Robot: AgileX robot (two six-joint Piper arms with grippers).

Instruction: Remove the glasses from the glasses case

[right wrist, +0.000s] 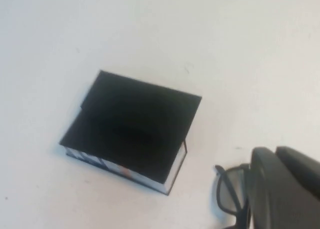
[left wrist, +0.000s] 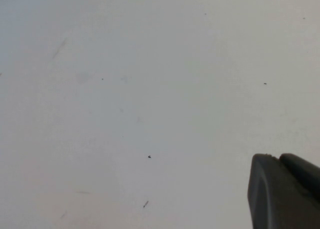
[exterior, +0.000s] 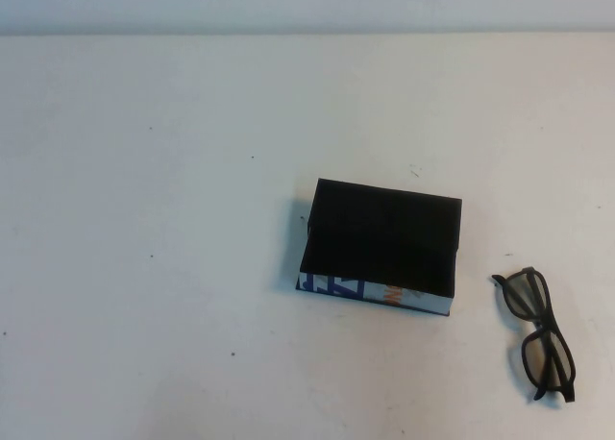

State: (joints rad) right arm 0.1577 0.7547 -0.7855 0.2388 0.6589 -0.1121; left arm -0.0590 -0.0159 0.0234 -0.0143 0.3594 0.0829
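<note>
High view: glasses (exterior: 538,332) beside glasses case (exterior: 381,245), lengthwise near-far (folded).

left gripper (left wrist: 285,191) and right gripper (right wrist: 285,189) cropped, glasses (right wrist: 231,194) partly hidden

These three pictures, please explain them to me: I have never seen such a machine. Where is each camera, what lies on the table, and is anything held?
The machine is a robot with two arms, each ending in a gripper. One picture comes from a raised camera looking down at the white table. The other two come from small cameras on the wrists.

On the table lies the glasses case, a flat rectangular black box with a white side printed in blue and orange. To its right, apart from it, lie the glasses, a black thick-framed plastic pair, folded.

The dark shape in the corner of each wrist picture is part of that arm's gripper: the left gripper is over bare table, and the right gripper is above the glasses. Neither arm appears in the raised view. No grasp is visible.
</note>
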